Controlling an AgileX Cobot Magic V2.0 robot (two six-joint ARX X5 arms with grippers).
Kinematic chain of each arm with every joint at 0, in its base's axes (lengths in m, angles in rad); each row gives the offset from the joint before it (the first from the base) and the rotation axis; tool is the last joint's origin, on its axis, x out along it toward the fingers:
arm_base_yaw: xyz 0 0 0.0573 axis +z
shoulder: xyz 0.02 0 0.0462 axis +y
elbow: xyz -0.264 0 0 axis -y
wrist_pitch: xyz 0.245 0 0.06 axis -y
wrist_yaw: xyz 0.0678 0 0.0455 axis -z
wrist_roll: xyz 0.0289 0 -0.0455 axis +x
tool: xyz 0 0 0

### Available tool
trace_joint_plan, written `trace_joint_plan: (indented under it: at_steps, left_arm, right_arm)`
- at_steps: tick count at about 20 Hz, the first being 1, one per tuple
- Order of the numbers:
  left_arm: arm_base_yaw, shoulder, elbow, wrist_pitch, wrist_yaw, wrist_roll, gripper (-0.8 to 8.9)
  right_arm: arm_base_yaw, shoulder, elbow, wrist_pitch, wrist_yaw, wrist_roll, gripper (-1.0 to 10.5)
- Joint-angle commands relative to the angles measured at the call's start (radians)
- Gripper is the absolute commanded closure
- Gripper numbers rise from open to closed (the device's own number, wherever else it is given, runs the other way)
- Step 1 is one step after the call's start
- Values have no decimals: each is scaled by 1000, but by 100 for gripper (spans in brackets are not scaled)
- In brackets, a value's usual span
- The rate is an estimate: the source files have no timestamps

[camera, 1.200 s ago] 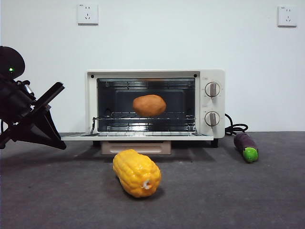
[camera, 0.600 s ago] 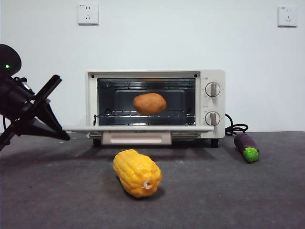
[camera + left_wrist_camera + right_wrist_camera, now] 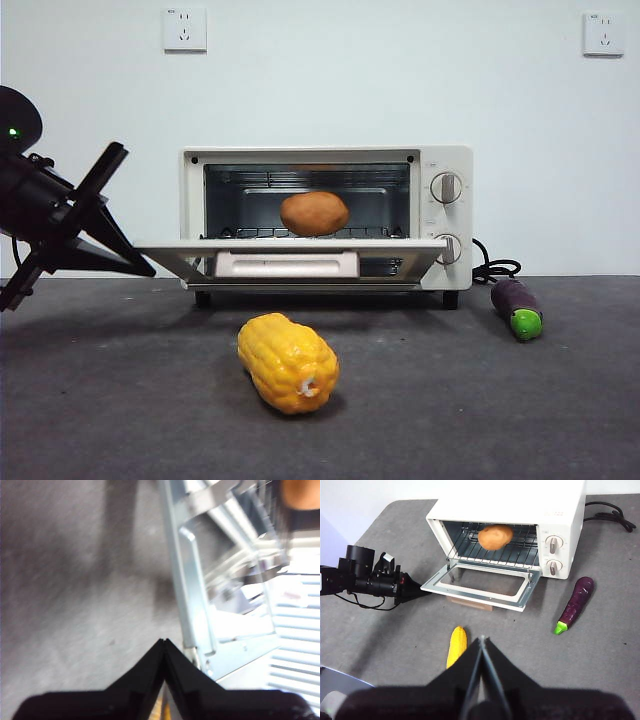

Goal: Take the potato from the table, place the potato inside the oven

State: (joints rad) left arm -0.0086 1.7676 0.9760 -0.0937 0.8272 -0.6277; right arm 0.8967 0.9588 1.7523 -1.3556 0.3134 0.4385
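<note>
On oven [image 3: 445, 165] rack, potato [image 3: 314, 213] sits apart from left gripper [image 3: 138, 266], jaws clenched.

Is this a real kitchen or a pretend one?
Probably a robot test bench, not a real kitchen: a toaster oven sits on a bare grey table against a blank wall, with toy-like corn and eggplant.

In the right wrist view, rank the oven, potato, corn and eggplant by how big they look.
Largest to smallest as they appear:
1. the oven, by far
2. the eggplant
3. the corn, about the eggplant's length but partly hidden behind the right gripper, so those two are unsure
4. the potato, on the oven rack
</note>
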Motion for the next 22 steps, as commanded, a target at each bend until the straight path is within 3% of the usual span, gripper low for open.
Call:
trace_joint_plan:
  at_steps: [1,17,22]
  left_arm:
    - [9,5,2,67,64,-63,821]
    - [21,5,7,319,97,-313,821]
    - [21,5,37,335,96,-336,821]
  right_arm:
    - [1,-2,-2,-22,-3,13,946]
    - [1,-2,-2,-22,-3,33,946]
    - [1,-2,-2,-22,-3,35,946]
